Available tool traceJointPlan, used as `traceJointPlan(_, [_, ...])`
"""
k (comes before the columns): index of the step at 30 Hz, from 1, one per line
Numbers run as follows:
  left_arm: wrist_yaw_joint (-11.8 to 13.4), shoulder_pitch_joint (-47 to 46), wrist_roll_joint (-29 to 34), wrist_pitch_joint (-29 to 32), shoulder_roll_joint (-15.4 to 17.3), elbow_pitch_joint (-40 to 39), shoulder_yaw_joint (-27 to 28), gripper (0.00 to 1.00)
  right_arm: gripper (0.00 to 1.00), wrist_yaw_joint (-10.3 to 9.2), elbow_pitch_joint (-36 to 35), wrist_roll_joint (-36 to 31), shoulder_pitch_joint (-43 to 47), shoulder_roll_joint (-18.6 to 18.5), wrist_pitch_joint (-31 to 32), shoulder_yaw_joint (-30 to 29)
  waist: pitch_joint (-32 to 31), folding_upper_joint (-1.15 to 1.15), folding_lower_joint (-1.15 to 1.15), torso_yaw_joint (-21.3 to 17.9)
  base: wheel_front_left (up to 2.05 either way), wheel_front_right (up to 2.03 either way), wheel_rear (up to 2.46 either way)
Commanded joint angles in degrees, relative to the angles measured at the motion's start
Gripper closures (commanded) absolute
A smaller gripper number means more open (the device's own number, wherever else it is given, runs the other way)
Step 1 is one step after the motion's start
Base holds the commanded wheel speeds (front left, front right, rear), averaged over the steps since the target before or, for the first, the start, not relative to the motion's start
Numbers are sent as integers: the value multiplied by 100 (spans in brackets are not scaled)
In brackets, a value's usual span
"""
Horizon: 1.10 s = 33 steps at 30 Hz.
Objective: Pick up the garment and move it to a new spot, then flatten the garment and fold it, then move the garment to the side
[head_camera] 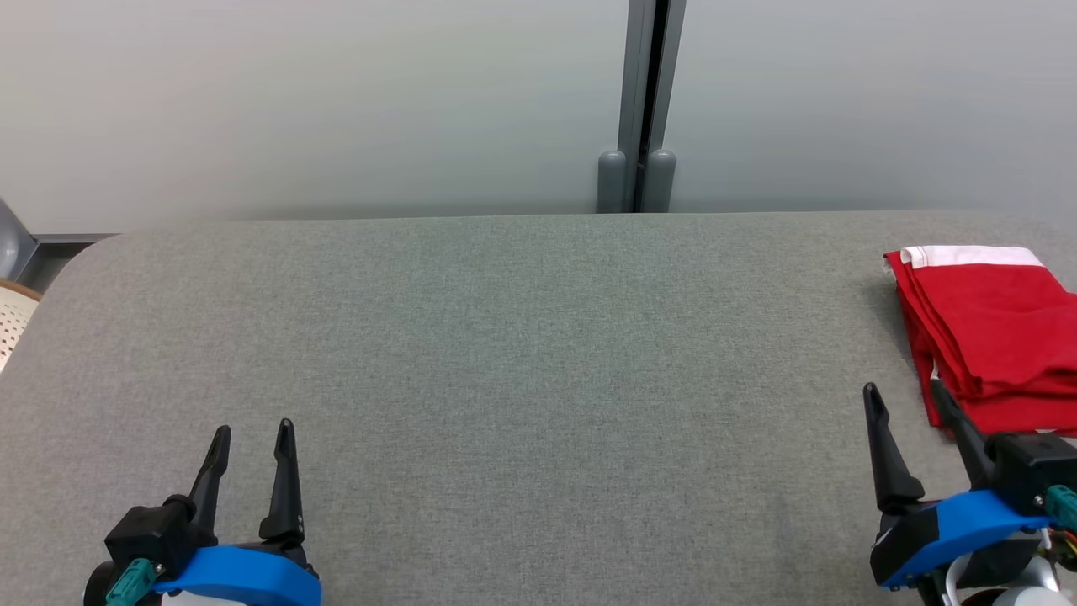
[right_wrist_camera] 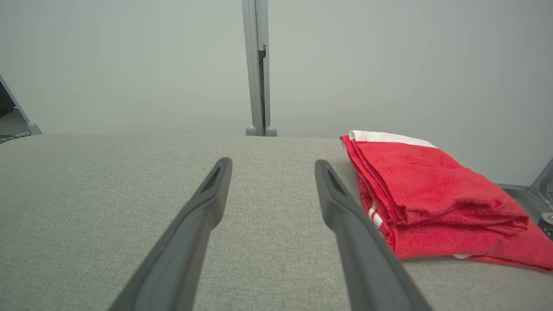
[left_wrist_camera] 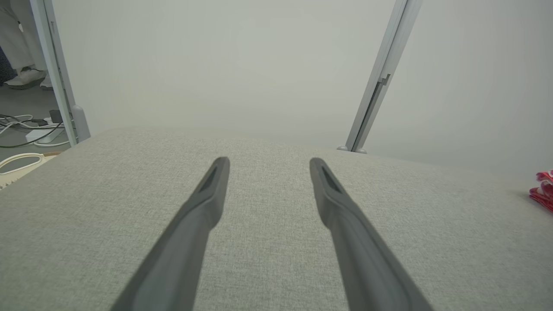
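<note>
folded red cloth garment with white band (head_camera: pixel 993 337): lies at the right edge of the grey fabric worktop (head_camera: pixel 522 353), just beside the spread right hand (head_camera: pixel 904 391). likely soft, light, limp; pinch through its layers at the near edge. left hand (head_camera: pixel 253 427) spread, well apart.

The right gripper (right_wrist_camera: pixel 273 163) is reaching out over the grey fabric counter (right_wrist_camera: pixel 108 194). Its jaws are standing wide apart and holding nothing, and bare cloth is showing between them. To the right, the red garment (right_wrist_camera: pixel 432 181) is lying folded in a layered stack on the counter, with a white band (right_wrist_camera: pixel 389 137) running along its far edge. The right jaw is crossing in front of the stack's near left corner; whether it is touching the fabric is impossible to tell. At the far side a grey post (right_wrist_camera: pixel 257 65) is rising between pale wall panels (right_wrist_camera: pixel 129 65).
</note>
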Motion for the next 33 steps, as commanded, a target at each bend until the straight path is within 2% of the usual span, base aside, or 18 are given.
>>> traceJointPlan(1, [6, 36, -11, -23, 17, 26, 35, 0, 0, 1, -52, -44, 123, 36, 12, 31, -8, 0, 1, -15, 0, 0, 0])
traceJointPlan(33, [-51, 33, 52, -23, -33, 17, 138, 0, 0, 1, -18, -56, 361, 102, 56, 112, 10, 0, 1, -99, 0, 0, 0])
